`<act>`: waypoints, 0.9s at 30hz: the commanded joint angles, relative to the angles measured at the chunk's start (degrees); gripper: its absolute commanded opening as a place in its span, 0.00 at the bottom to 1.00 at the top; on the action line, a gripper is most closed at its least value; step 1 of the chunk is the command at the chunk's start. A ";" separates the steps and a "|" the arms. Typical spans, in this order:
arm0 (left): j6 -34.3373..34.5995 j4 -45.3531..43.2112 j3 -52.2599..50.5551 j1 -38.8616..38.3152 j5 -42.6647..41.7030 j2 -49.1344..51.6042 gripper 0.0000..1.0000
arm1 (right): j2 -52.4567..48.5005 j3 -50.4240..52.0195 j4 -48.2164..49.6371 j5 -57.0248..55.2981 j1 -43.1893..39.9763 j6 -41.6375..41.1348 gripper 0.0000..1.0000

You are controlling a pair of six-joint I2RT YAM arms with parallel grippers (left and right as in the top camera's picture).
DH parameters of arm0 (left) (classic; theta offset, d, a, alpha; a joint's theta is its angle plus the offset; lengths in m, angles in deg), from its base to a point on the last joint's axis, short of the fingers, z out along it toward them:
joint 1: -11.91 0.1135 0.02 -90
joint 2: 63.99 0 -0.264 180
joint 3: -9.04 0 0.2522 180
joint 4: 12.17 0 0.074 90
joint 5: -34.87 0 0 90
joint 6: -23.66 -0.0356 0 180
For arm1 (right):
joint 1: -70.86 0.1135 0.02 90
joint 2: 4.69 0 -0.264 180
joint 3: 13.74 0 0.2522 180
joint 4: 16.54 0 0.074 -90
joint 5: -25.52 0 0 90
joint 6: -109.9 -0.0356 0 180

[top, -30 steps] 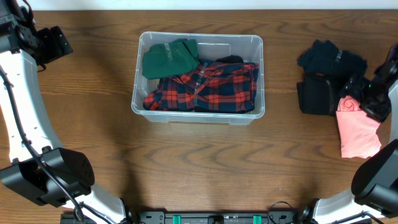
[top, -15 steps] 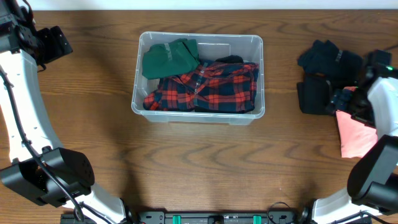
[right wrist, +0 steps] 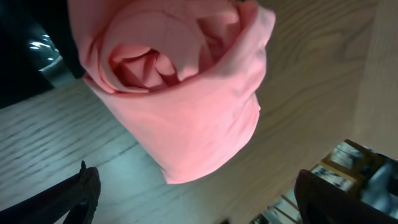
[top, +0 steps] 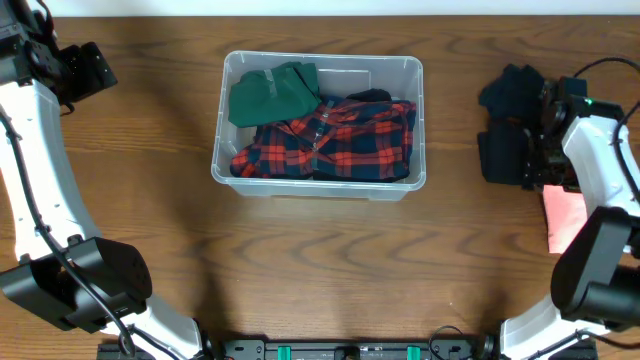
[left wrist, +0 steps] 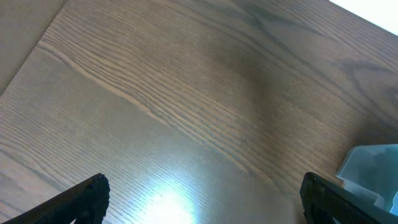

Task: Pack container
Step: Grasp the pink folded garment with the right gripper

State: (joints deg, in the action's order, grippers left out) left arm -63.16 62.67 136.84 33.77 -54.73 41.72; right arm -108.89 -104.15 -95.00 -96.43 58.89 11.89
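**Overhead**
- Container (top: pixel 318 62): clear plastic bin, mid-table on the wooden table (top: pixel 320 260), long sides running left to right.
- Contents: green garment (top: pixel 272 92) in the far-left corner. Red plaid shirt (top: pixel 335 140) spread across most of the floor. A dark item (top: pixel 370 96) shows just behind the shirt.
- Right of the bin, well apart from it: dark clothes pile (top: pixel 515 92), black folded piece (top: pixel 503 155), and pink garment (top: pixel 572 222) nearest the table's right edge.
- Right arm (top: pixel 600 170): wrist end reaches over the dark and pink clothes.
- Left arm (top: pixel 40 150): wrist end at the far-left corner of the table, well away from the bin.

**Left wrist**
- Left gripper (left wrist: pixel 205 193): both fingertips at the lower edge, jaws spread wide, nothing between them, bare wood beneath.
- One corner of the container appears at lower right.

**Right wrist**
- Right gripper (right wrist: pixel 196 190): jaws spread wide, gripping nothing.
- The rolled pink garment lies on the table just ahead of the fingertips. Black fabric sits at its upper left.
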 commanded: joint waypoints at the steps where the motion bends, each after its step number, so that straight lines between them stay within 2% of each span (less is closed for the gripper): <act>1: 0.52 -0.04 0.17 0.04 0.09 0.39 0.98 | -3.19 0.26 0.04 -2.36 0.35 0.85 0.96; 11: 0.52 -0.04 0.17 0.04 0.11 0.39 0.98 | -10.84 0.28 1.81 -6.03 0.31 0.83 0.96; 16: 0.52 -0.04 0.17 0.04 0.09 0.39 0.98 | -12.87 0.26 4.07 -8.24 -0.74 0.83 0.90; 18: 0.52 -0.04 0.17 0.04 0.09 0.39 0.98 | -13.42 0.28 4.87 -8.35 -1.25 0.81 0.82; 21: 0.52 -0.04 0.17 0.04 0.09 0.39 0.98 | -13.57 0.28 5.84 -8.37 -1.84 -0.28 0.52; 25: 0.52 -0.04 0.17 0.04 0.09 0.39 0.98 | -13.57 0.26 6.91 -8.35 -1.99 -0.33 0.35; 27: 0.52 -0.04 0.17 0.04 0.11 0.39 0.98 | -13.55 0.02 6.86 -8.35 -1.90 -1.68 0.19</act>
State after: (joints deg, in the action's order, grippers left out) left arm -63.16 62.67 136.84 33.77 -54.73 41.72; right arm -121.86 -104.08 -88.45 -102.94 57.36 12.17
